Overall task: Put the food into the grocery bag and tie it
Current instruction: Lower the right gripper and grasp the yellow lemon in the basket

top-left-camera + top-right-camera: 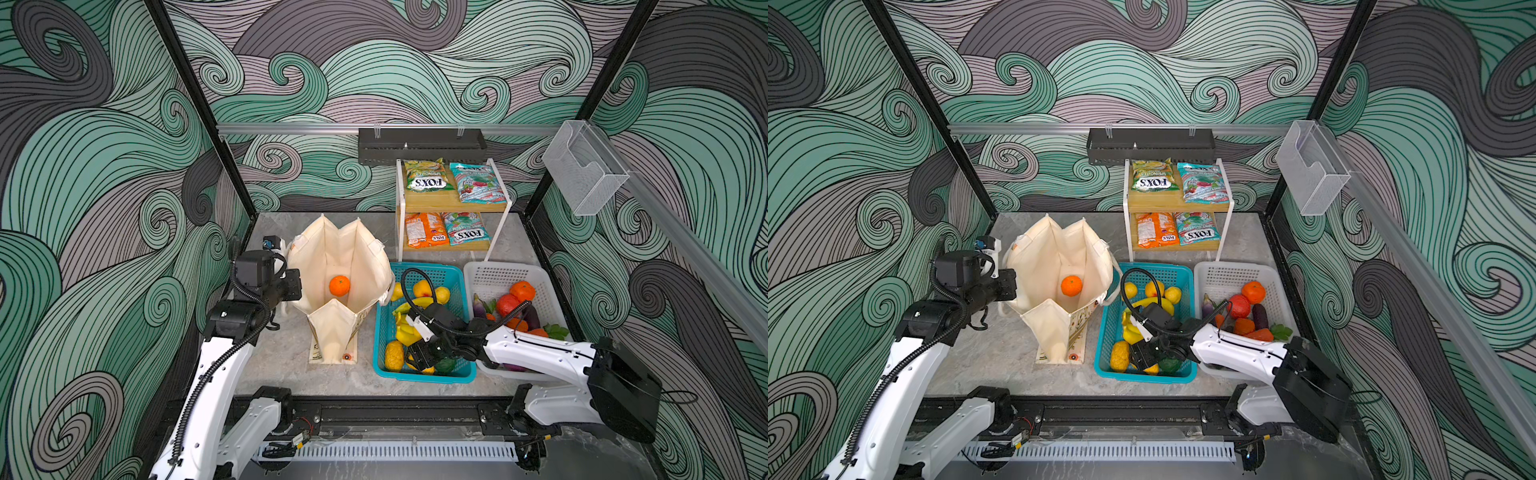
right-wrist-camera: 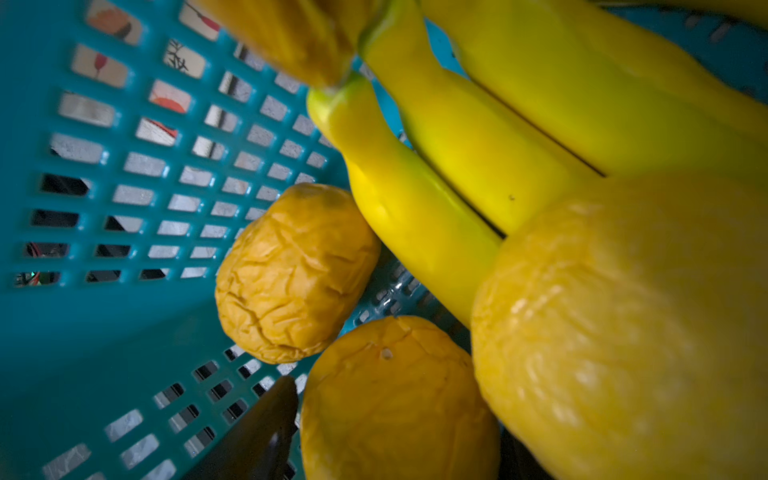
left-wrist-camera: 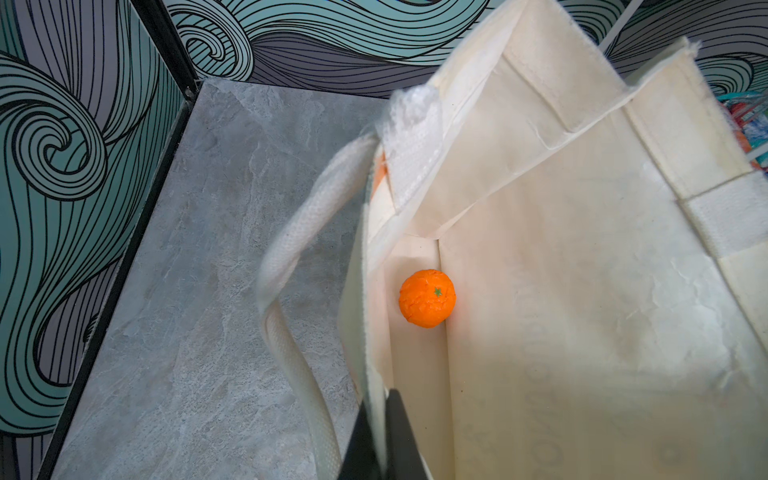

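Observation:
The cream grocery bag (image 1: 332, 249) (image 1: 1054, 249) stands open at the left, and an orange (image 1: 339, 285) (image 3: 427, 297) lies on its bottom. My left gripper (image 1: 297, 284) (image 3: 382, 440) is shut on the bag's near-left rim, with the fabric pinched between the black fingers. Down in the teal basket (image 1: 382, 332) (image 2: 83, 332), my right gripper (image 1: 419, 359) (image 2: 386, 436) is closed around a round yellow fruit (image 2: 395, 399), which fills the gap between its fingers. Next to it lie yellow bananas (image 1: 405, 332) (image 2: 498, 145) and other yellow fruits (image 2: 295, 274).
A white basket (image 1: 498, 274) at the right holds an orange, eggplants and carrots. Behind the baskets a two-tier wooden shelf (image 1: 453, 203) carries several FOX'S packets (image 1: 424, 174). A bag strap (image 3: 286, 249) hangs outside the bag. Patterned walls close in on three sides.

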`<state>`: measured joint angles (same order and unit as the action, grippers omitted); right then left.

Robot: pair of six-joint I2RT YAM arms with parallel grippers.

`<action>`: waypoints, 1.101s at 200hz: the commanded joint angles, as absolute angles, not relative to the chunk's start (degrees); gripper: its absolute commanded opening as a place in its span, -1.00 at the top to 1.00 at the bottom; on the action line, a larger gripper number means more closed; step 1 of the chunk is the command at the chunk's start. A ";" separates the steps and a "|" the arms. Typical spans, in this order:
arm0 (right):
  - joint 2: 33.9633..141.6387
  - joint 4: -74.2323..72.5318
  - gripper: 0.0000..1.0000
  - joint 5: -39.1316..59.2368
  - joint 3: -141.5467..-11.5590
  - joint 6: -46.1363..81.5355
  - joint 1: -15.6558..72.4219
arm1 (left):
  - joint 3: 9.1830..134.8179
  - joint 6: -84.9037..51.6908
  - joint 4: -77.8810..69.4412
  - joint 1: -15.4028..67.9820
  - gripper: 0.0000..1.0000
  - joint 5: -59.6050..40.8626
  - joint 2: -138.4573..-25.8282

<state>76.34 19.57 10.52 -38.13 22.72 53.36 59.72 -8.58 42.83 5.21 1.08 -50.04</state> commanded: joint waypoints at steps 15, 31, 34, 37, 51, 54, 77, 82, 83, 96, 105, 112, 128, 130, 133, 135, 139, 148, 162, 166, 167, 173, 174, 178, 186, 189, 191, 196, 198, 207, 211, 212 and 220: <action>77.08 22.81 -0.59 10.50 -38.03 22.09 53.33 | 59.94 -8.09 41.49 4.83 1.00 1.19 -49.64; 76.62 24.54 -0.63 10.87 -38.40 22.15 53.37 | 59.94 -8.09 41.52 4.83 1.00 1.32 -49.61; 76.37 24.72 -0.64 10.83 -38.41 22.13 53.39 | 59.99 -8.11 41.57 4.83 1.00 1.32 -49.59; 76.18 24.85 -0.65 10.81 -38.45 22.11 53.42 | 60.00 -8.09 41.58 4.83 1.00 1.32 -49.61; 75.51 24.45 -0.69 10.37 -37.87 21.85 53.36 | 59.96 -8.08 41.50 4.83 1.00 1.19 -49.42; 75.57 24.28 -0.69 10.09 -37.80 21.77 53.41 | 59.94 -8.09 41.49 4.83 1.00 1.16 -49.40; 77.52 23.22 -0.65 9.50 -37.69 21.33 53.42 | 60.03 -8.09 41.56 4.83 1.00 1.14 -49.37; 78.00 22.72 -0.63 9.45 -37.59 21.36 53.44 | 60.00 -8.09 41.55 4.83 1.00 1.05 -49.31; 78.07 22.70 -0.62 9.43 -37.56 21.36 53.44 | 59.97 -8.09 41.56 4.83 1.00 1.05 -49.31; 79.02 22.17 -0.59 8.75 -37.54 21.61 53.44 | 59.88 -8.09 41.36 4.80 1.00 1.10 -49.22; 79.27 22.06 -0.54 8.38 -37.54 21.73 53.44 | 59.94 -8.13 41.42 4.83 1.00 1.16 -49.35; 79.26 22.32 -0.51 8.03 -37.67 21.71 53.44 | 59.94 -8.09 41.47 4.83 1.00 1.14 -49.40; 78.22 22.66 -0.43 7.89 -37.56 21.70 53.44 | 59.94 -8.09 41.46 4.81 1.00 0.99 -49.36; 78.05 22.72 -0.43 7.82 -37.54 21.71 53.44 | 59.94 -8.09 41.46 4.83 1.00 0.97 -49.37; 77.72 22.72 -0.40 7.81 -37.58 21.66 53.44 | 59.94 -8.06 41.48 4.79 1.00 1.08 -49.31; 77.53 22.73 -0.40 7.86 -37.54 21.70 53.44 | 59.94 -8.06 41.46 4.82 1.00 1.10 -49.35; 77.04 22.92 -0.37 7.75 -37.54 21.75 53.44 | 59.94 -8.08 41.42 4.83 1.00 1.06 -49.32; 75.89 23.11 -0.30 7.61 -37.61 21.88 53.44 | 59.99 -8.09 41.48 4.83 1.00 1.14 -49.35; 73.94 23.44 -0.23 6.92 -37.50 22.38 53.39 | 59.96 -8.09 41.51 4.82 1.00 1.13 -49.20; 73.35 23.77 -0.21 6.74 -37.60 22.49 53.39 | 59.95 -8.09 41.49 4.83 1.00 0.98 -49.12; 73.19 23.88 -0.21 6.71 -37.61 22.54 53.41 | 59.95 -8.09 41.44 4.83 1.00 0.97 -49.08; 72.48 24.57 -0.20 6.66 -37.93 22.63 53.44 | 59.94 -8.09 41.44 4.83 1.00 0.97 -49.04; 72.36 24.72 -0.20 6.67 -37.99 22.65 53.44 | 59.94 -8.09 41.42 4.83 1.00 0.97 -49.00; 71.84 25.23 -0.18 6.56 -38.18 22.82 53.44 | 59.94 -8.09 41.43 4.83 1.00 0.99 -48.98; 70.98 25.79 -0.15 6.55 -38.35 23.12 53.44 | 59.99 -8.09 41.43 4.83 1.00 0.98 -49.03; 70.59 25.95 -0.14 6.47 -38.40 23.38 53.44 | 59.97 -8.09 41.46 4.83 1.00 0.97 -49.04; 70.40 26.04 -0.14 6.49 -38.41 23.44 53.44 | 59.95 -8.09 41.43 4.83 1.00 0.97 -49.04; 69.78 26.30 -0.13 6.42 -38.47 23.65 53.44 | 59.94 -8.14 41.44 4.83 1.00 0.97 -49.05; 69.59 26.35 -0.13 6.29 -38.49 23.78 53.44 | 59.94 -8.17 41.47 4.83 1.00 0.81 -49.11; 68.41 26.61 -0.13 6.16 -38.49 24.21 53.44 | 59.94 -8.17 41.41 4.83 1.00 0.72 -49.20; 67.89 26.85 -0.13 6.10 -38.54 24.25 53.42 | 59.94 -8.17 41.39 4.81 1.00 0.73 -49.24; 67.78 26.87 -0.13 6.08 -38.56 24.30 53.38 | 59.94 -8.17 41.39 4.82 1.00 0.71 -49.23; 66.76 27.28 -0.12 5.74 -38.67 24.59 53.39 | 59.94 -8.17 41.47 4.83 1.00 0.70 -49.33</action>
<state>69.47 24.32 7.46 -38.02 23.05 53.36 59.72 -8.58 42.81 5.21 0.86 -50.02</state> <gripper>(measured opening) 0.622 0.049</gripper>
